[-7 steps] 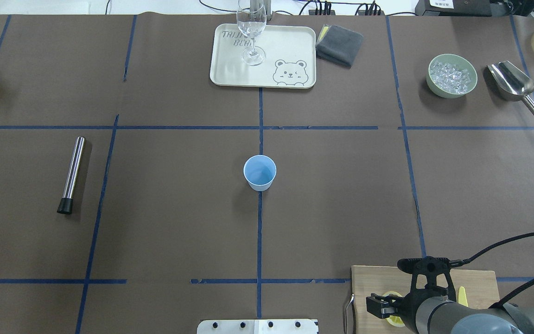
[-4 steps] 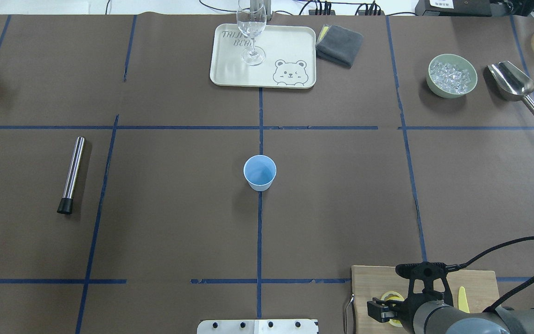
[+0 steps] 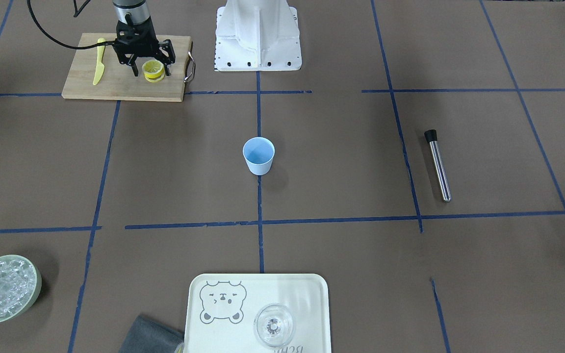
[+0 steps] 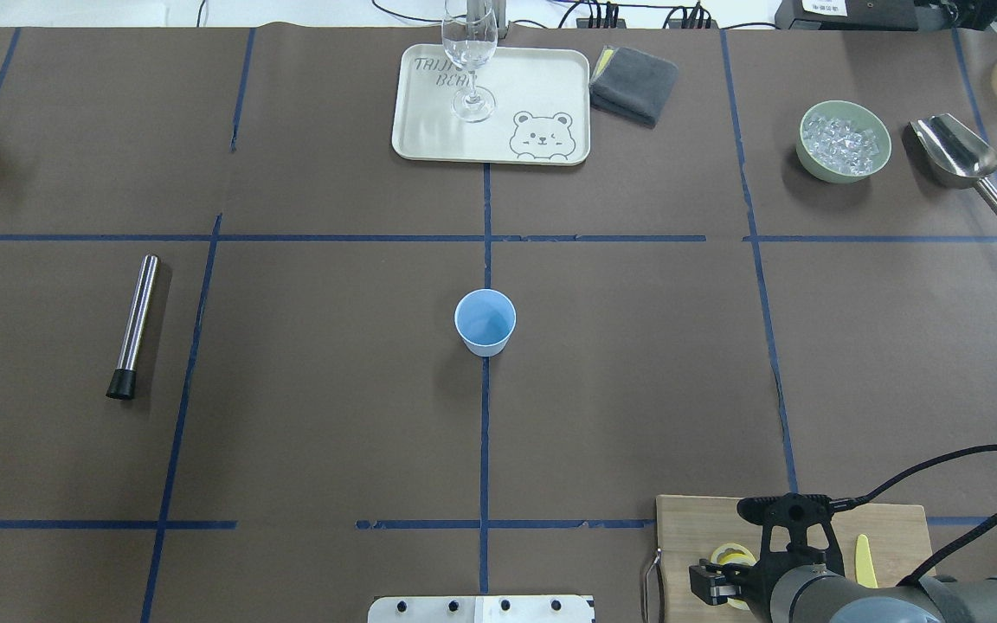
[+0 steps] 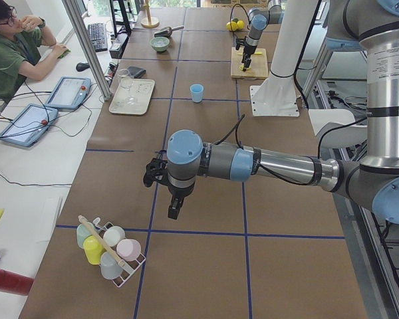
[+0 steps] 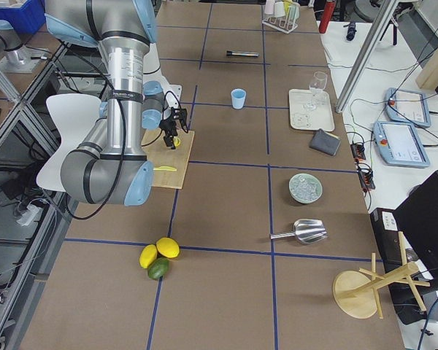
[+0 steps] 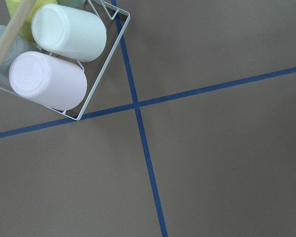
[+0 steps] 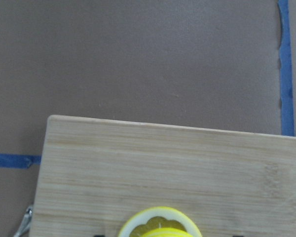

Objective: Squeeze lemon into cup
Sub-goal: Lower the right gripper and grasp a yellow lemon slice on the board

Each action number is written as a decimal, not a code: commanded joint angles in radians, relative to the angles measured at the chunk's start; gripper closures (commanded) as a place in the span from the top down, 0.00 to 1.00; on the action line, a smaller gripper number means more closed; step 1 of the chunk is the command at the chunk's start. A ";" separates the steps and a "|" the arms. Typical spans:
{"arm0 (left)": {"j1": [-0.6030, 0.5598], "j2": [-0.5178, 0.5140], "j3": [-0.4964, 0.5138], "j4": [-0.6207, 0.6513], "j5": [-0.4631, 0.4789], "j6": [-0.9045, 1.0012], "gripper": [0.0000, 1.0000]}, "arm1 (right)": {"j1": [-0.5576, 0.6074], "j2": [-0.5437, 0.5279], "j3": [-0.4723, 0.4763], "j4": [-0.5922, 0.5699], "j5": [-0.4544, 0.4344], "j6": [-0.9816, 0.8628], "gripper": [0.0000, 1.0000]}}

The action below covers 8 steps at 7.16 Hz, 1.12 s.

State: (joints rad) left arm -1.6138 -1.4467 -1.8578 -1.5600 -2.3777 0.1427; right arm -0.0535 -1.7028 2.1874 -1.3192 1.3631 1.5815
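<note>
The light-blue cup (image 4: 485, 320) stands upright at the table's middle, also in the front view (image 3: 258, 154). A small stack of lemon slices (image 3: 154, 70) lies on the wooden cutting board (image 3: 115, 83) at the robot's near right. My right gripper (image 3: 150, 66) is open and low over the board, its fingers on either side of the top lemon slice (image 8: 160, 224). From overhead the gripper (image 4: 717, 581) covers part of the slices (image 4: 732, 554). My left gripper (image 5: 156, 176) hovers far from the cup, near a rack of cups; I cannot tell if it is open.
A yellow knife (image 3: 98, 66) lies on the board beside the gripper. A tray (image 4: 550, 86) with a clear glass (image 4: 469, 61), a grey cloth (image 4: 634, 82), an ice bowl (image 4: 843, 141) and a metal scoop (image 4: 961, 160) sit at the far side. A metal rod (image 4: 134, 324) lies left.
My right gripper has lowered slightly over the board. The cup has not moved.
</note>
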 commanded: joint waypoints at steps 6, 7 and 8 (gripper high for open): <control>0.000 0.000 0.000 0.000 0.000 0.000 1.00 | -0.005 0.000 0.006 0.000 0.001 -0.002 0.76; 0.000 0.000 0.000 0.000 0.000 0.000 1.00 | -0.008 0.000 0.006 0.000 0.001 -0.002 0.76; 0.000 0.000 0.000 0.000 0.000 0.000 1.00 | -0.009 0.000 0.006 0.000 -0.001 -0.002 0.76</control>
State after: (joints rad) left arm -1.6137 -1.4466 -1.8576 -1.5601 -2.3777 0.1427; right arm -0.0605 -1.7027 2.1936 -1.3192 1.3635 1.5800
